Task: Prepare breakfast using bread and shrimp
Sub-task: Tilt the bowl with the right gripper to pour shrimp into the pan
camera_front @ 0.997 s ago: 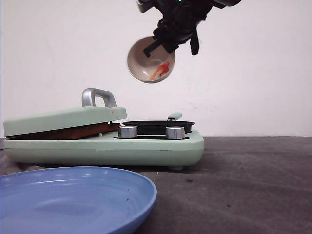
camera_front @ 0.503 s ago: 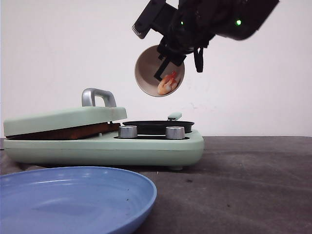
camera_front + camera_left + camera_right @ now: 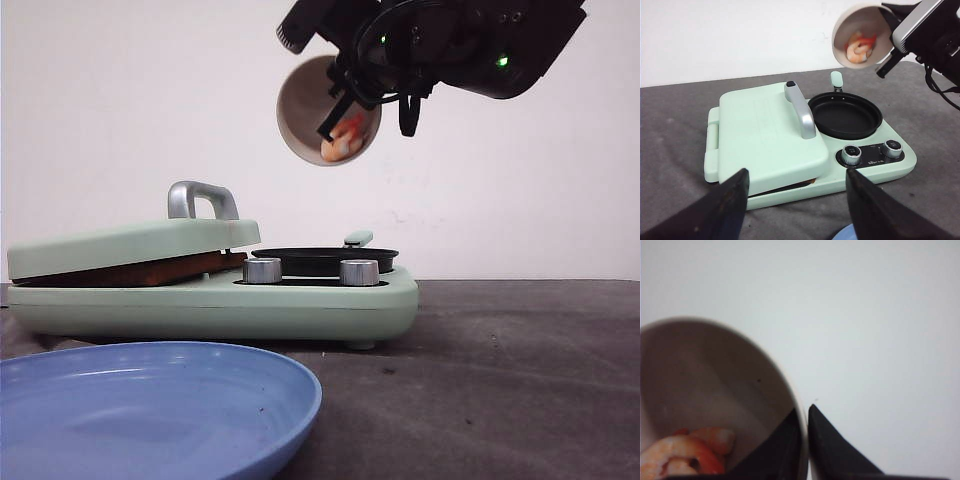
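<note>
The shrimp (image 3: 343,140) is orange-pink and lies low inside a small whitish bowl (image 3: 300,105). My right gripper (image 3: 345,95) is shut on the bowl's rim and holds it tipped on its side, high above the black pan (image 3: 320,258). The right wrist view shows the rim pinched between the fingers (image 3: 804,412), with the shrimp (image 3: 685,455) near the bowl's (image 3: 715,380) low edge. My left gripper (image 3: 795,175) stands open and empty in front of the green cooker (image 3: 765,135). The bread is hidden under the shut lid; only a brown strip (image 3: 130,270) shows in the gap.
The mint-green cooker (image 3: 300,305) has a metal lid handle (image 3: 200,198) and two silver knobs (image 3: 262,270). A blue plate (image 3: 150,400) lies at the near left on the dark grey table (image 3: 520,380). A white wall stands behind.
The right arm has lifted the bowl higher and a little to the right while tipping it further. The shrimp has slid toward the bowl's lower rim.
</note>
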Motion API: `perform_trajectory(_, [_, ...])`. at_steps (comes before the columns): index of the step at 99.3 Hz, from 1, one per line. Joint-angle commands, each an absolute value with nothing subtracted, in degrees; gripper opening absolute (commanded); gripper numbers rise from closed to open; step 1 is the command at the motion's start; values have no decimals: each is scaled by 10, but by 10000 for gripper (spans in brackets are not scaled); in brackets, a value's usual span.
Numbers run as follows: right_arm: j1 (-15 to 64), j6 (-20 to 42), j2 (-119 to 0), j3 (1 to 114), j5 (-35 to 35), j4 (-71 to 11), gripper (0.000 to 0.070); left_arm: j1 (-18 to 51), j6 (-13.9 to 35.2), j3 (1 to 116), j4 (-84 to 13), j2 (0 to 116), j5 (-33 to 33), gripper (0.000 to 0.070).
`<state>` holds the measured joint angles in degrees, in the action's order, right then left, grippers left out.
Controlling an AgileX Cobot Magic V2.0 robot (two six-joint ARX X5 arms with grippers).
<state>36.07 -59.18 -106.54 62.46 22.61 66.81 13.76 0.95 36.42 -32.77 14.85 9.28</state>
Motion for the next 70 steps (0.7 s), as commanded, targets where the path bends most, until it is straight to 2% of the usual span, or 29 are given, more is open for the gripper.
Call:
perform_trajectory(1, [366, -592, -1075, 630, 225, 684, 1, 139, 4, 366, -322, 149, 95, 311])
perform_trajectory(13, [367, -592, -1075, 628, 226, 704, 1, 139, 3, 366, -321, 149, 95, 311])
perform_trajectory(29, [367, -592, -1075, 609, 223, 780, 2, 139, 2, 366, -321, 149, 97, 311])
perform_trajectory(70, [378, -585, -1075, 603, 189, 783, 2, 139, 0, 366, -321, 149, 97, 311])
